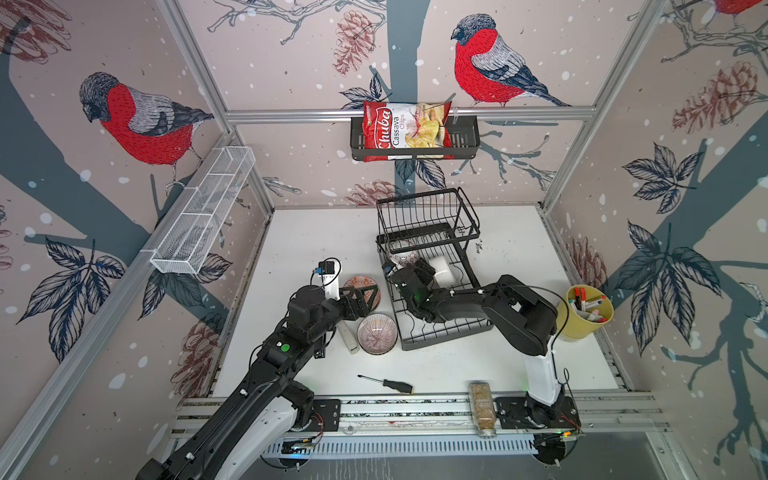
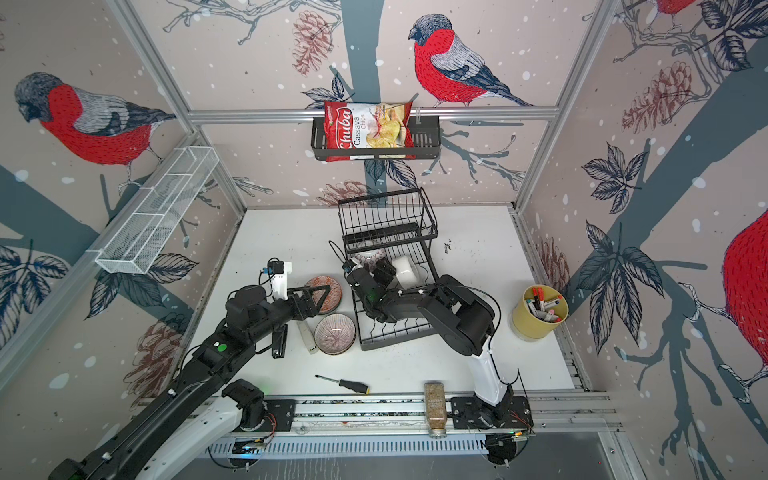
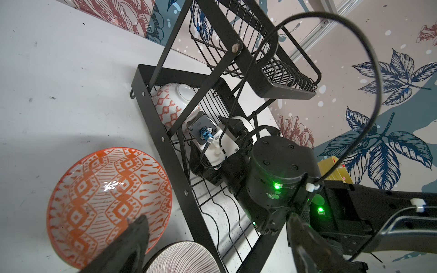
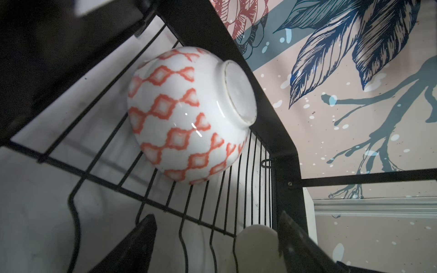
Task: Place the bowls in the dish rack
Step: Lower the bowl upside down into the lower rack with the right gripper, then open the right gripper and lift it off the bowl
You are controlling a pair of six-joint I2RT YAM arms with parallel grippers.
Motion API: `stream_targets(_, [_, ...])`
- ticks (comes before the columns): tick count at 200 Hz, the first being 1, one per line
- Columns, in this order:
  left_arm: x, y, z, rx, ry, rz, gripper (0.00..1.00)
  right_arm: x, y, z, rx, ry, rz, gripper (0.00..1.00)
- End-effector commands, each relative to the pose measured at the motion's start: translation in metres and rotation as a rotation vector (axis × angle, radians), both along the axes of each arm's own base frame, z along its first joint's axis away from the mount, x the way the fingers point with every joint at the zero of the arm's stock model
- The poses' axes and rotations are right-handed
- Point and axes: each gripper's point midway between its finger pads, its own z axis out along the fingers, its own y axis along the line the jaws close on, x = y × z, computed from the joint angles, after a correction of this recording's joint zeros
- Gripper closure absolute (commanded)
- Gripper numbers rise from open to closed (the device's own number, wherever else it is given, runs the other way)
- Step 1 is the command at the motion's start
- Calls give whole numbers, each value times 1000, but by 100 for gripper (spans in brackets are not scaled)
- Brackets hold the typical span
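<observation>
Rack [image 1: 449, 336] stands on the bench [image 1: 311, 241], centre-right, its upper basket toward the back wall.

Bowls in the rack, lower tier:
- Diamond bowl [image 4: 179, 113], white with orange lattice, lies tipped on its side in a back corner under the upper basket, foot ring toward the rack's frame [image 3: 165, 146].
- White bowl [image 1: 442, 270] stands on edge among the wires, just beside the right pincer.

Bowls on the bench, left of the rack:
- Orange bowl [image 3: 106, 189], upright, close to the rack's side.
- Striped bowl [image 1: 377, 333], red-brown lines, upright, just beside the orange bowl and near the rack's front corner.

Right pincer [image 4: 217, 216] is inside the lower tier, aimed at the diamond bowl. Jaws stand wide. The white bowl's rim [image 4: 255, 241] shows between them, close to one finger and clear of the other, so nothing is clamped.

Left pincer [image 3: 217, 222] hangs over the orange bowl, jaws wide and empty, one finger over the bowl's inside. It does not touch the bowl.
</observation>
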Motion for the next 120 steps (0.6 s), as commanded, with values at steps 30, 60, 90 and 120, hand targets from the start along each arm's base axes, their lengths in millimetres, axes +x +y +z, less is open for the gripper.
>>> stream_targets(30, [2, 0, 5, -7, -19, 4, 9, 7, 2, 22, 157, -26, -33, 19])
stream_targets(60, [3, 1, 6, -7, -19, 7, 9, 8, 2, 26, 184, -23, -35, 19])
stream_targets(90, [3, 3, 4, 4, -11, 23, 9, 3, 4, 30, 199, -17, -25, 19])
stream_targets(120, [6, 8, -1, 27, 9, 55, 10, -9, 7, 35, 215, -4, -4, 19])
